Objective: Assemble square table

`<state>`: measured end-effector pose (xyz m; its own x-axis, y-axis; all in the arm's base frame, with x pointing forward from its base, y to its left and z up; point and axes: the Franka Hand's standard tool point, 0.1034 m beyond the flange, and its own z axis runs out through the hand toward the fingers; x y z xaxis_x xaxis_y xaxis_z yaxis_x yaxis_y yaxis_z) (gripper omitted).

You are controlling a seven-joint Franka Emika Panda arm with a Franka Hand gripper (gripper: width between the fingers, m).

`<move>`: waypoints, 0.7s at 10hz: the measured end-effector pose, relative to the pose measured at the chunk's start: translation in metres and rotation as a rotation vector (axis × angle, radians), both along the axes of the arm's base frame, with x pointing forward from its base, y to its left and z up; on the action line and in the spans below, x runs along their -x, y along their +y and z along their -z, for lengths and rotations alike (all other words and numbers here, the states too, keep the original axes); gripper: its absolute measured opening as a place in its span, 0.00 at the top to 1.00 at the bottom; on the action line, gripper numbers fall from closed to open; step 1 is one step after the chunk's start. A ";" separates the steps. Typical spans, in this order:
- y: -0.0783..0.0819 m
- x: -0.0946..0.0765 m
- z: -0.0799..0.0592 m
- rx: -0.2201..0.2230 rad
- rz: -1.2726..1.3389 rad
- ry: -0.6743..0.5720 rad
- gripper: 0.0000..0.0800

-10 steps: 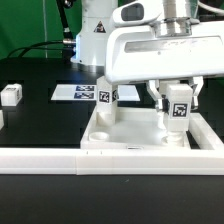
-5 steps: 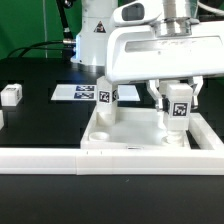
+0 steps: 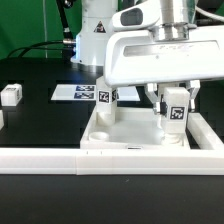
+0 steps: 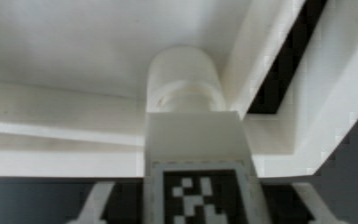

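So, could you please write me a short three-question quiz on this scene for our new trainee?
1. True or false: the gripper holds a tagged leg over the tabletop.
2. Which looks nearer the marker board: A, the standing leg, or B, the loose leg?
3. Fill in: the loose leg lies toward the exterior view's ____.
Key: 1 true; 2 A; 3 left.

A leg (image 3: 176, 108) stands in the tabletop (image 3: 135, 130) — rail (image 3: 40, 158) in front.
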<state>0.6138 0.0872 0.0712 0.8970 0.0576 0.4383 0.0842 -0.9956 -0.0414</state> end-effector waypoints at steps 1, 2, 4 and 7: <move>0.001 0.000 0.003 0.000 -0.001 0.003 0.64; 0.003 -0.002 0.004 -0.001 -0.002 -0.009 0.64; 0.010 -0.006 0.004 -0.002 -0.007 -0.050 0.64; 0.012 -0.006 0.004 -0.004 -0.003 -0.054 0.64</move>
<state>0.6199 0.0993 0.0677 0.8719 0.0585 0.4862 0.0895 -0.9952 -0.0407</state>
